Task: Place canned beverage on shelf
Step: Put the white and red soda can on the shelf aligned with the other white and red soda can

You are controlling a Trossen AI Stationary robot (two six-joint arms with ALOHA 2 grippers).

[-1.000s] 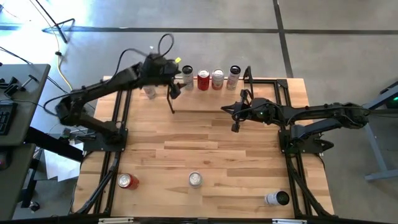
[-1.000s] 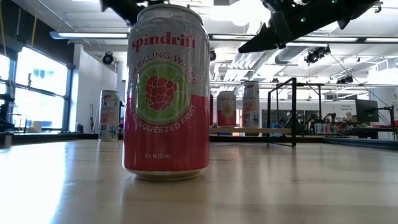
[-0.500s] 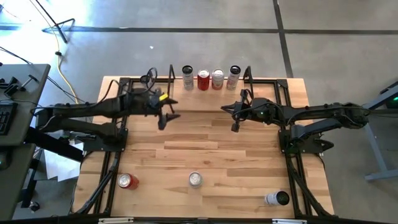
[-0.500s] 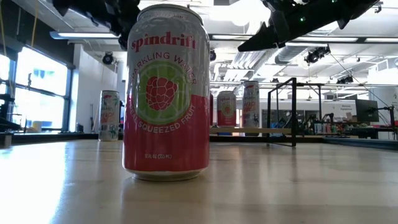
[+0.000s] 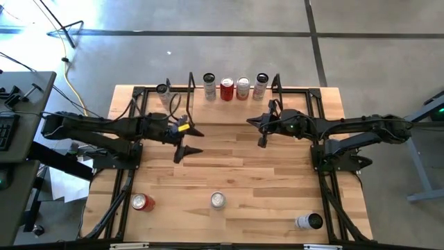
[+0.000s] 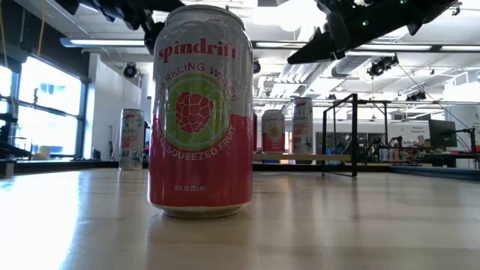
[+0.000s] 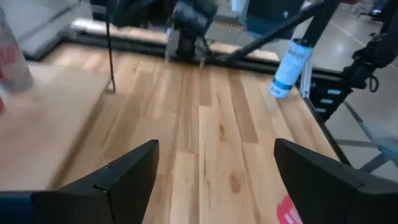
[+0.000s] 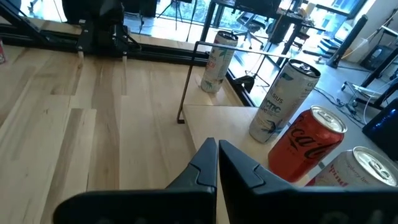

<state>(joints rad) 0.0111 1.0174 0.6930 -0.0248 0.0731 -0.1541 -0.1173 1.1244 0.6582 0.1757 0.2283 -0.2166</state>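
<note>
aluminium can [image 5: 218, 200] looks rigid, smooth, slippery; grasp mid-wall. left gripper [image 5: 192, 141] spread wide, right gripper [image 5: 256, 131] pinched closed, empty.

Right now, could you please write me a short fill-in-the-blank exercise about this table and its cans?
1. The shelf holds ____ cans.
2. The left gripper has its fingers ____ and holds nothing.
3. The silver can near the table's far edge stands just ____ the shelf's left end frame.
4. The right gripper has its fingers ____.

Missing words: four; open; outside; shut
</note>
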